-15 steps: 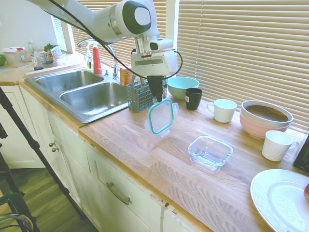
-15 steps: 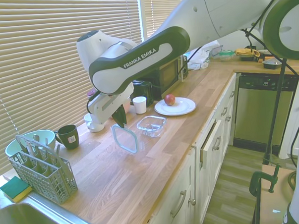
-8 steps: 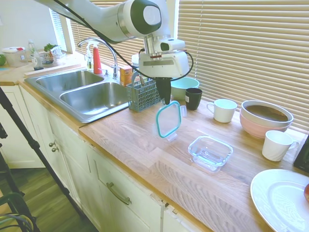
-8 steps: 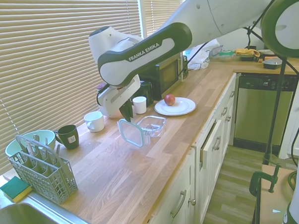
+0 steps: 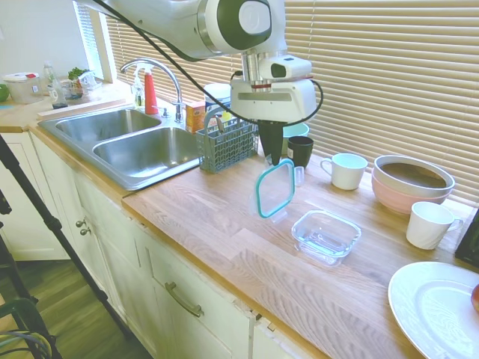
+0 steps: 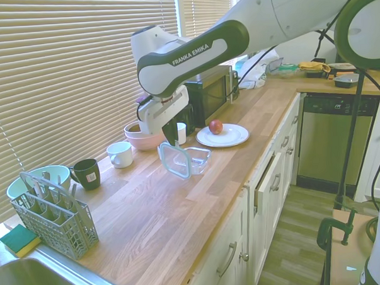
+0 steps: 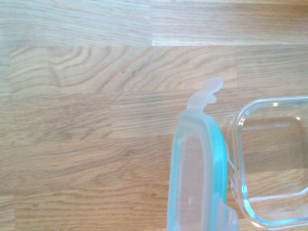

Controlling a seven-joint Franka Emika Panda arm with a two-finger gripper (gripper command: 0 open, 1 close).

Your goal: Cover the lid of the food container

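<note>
**Teal-rimmed lid held on edge above the counter, beside the glass dish**

Wood-grain countertop (image 5: 224, 224) is seen nearest in the first exterior view, with a white plate (image 5: 434, 308) at its near right corner. Clear glass, the food container (image 5: 326, 236) is seated flat on the counter and is seen empty. Just beside it, on the sink side, the lid (image 5: 275, 188) is held hanging on edge, off the counter, with its teal seal facing the camera and one clear tab pointing down. The gripper (image 5: 272, 157) is clamped on the lid's upper edge, with the fingers pointing straight down. In the wrist view the lid (image 7: 197, 185) is seen edge-on, close against the rim of the food container (image 7: 269, 163); contact cannot be judged.

Behind the lid, a grey cutlery basket (image 5: 227, 144), a black mug (image 5: 300, 152) and a mint green bowl (image 5: 288, 132) are noted. A white cup (image 5: 347, 170) and stacked pink bowls (image 5: 412, 182) are lined up toward the blinds, with a second white cup (image 5: 429, 224) in front of the bowls. Farthest left, a steel double sink (image 5: 127, 142) is recorded.
</note>
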